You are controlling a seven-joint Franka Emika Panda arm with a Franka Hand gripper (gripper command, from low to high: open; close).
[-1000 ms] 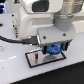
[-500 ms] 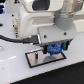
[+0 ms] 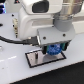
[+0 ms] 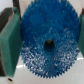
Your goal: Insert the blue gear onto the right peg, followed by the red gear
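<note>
My gripper (image 3: 54, 50) is shut on the blue gear (image 3: 54, 49), a bright-blue toothed disc held just above the grey black-framed plate (image 3: 36, 59). In the wrist view the blue gear (image 4: 48, 44) fills the frame, with its dark centre hole in the middle and the green finger pads (image 4: 10, 45) pressed on either side of its rim. The right peg is hidden under the gear and gripper. The red gear is out of view.
The arm's white body (image 3: 40, 20) and a black cable (image 3: 15, 40) hang over the white table (image 3: 15, 67) at the exterior view's left. The plate lies on the table under the gripper.
The gripper with the blue gear has hardly moved over the plate; at most it sits slightly lower.
</note>
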